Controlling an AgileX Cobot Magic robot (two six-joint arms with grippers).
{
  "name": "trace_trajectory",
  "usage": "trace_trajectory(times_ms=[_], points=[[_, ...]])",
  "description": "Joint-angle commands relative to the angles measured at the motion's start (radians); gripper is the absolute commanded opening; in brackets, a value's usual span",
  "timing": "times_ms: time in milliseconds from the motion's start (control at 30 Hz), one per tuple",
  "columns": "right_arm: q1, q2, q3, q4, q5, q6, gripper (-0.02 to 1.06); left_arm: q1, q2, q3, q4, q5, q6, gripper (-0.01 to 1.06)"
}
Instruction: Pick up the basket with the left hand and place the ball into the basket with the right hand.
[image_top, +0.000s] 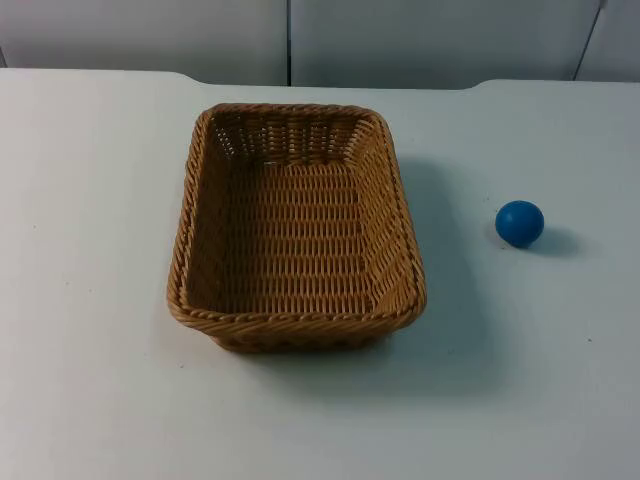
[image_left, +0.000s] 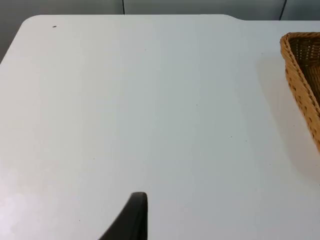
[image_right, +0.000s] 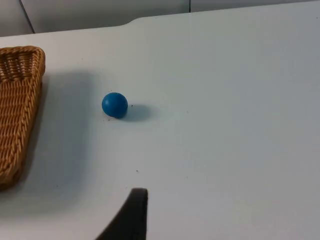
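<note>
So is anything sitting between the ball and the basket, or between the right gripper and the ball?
Nothing visible. The blue ball lies alone on the white table, with bare tabletop between it and the wicker basket. In the right wrist view, only bare table separates the right gripper's fingertip from the ball.

Left gripper (image_left: 134, 220) hovering above bare table (image_left: 150, 110), off to the basket's (image_left: 302, 75) side — one black fingertip visible. Right gripper (image_right: 131, 216) likewise above the table — waiting.
</note>
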Motion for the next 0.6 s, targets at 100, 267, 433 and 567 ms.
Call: trace_trajectory(times_ms=[100, 267, 433, 567], points=[[0.000, -0.002, 0.007, -0.005, -0.009, 0.001, 1.03, -0.006, -0.004, 0.001, -0.028, -0.003, 0.029, 1.05], [0.000, -0.002, 0.007, -0.005, -0.009, 0.001, 1.03, -0.006, -0.004, 0.001, -0.017, -0.003, 0.019, 1.05], [0.000, -0.002, 0.007, -0.005, -0.009, 0.001, 1.03, -0.006, -0.004, 0.001, -0.017, -0.003, 0.019, 1.05], [0.027, -0.002, 0.007, -0.007, -0.009, 0.006, 1.03, -0.006, -0.004, 0.001, -0.017, -0.003, 0.019, 1.05]])
